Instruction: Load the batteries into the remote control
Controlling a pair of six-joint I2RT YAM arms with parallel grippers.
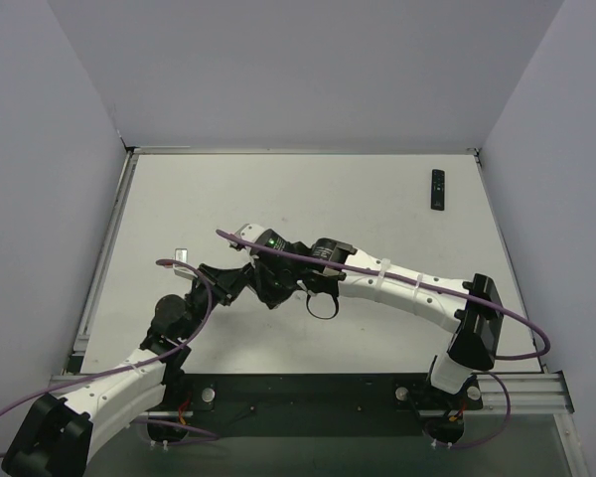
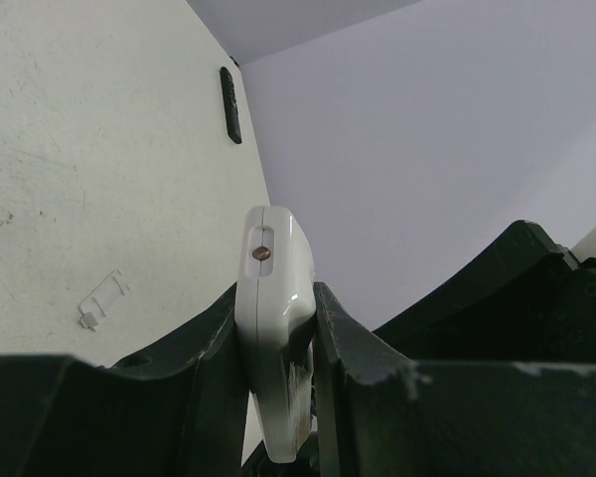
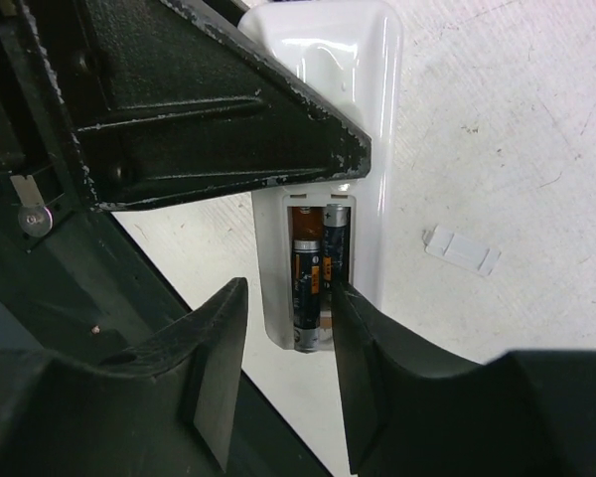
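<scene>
The white remote [image 3: 375, 99] has its back open. Two batteries [image 3: 308, 283] sit side by side in the slot. They are dark with a bit of orange. The left end effector [image 2: 278, 338] pinches the remote by its sides.

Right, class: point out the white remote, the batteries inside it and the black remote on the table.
white remote [image 3: 379, 99]: right wrist view, on its glossy shell above the compartment.
batteries [image 3: 310, 288]: right wrist view, on the left cell's wrapper.
black remote [image 1: 438, 189]: top external view, mid-body.
</scene>
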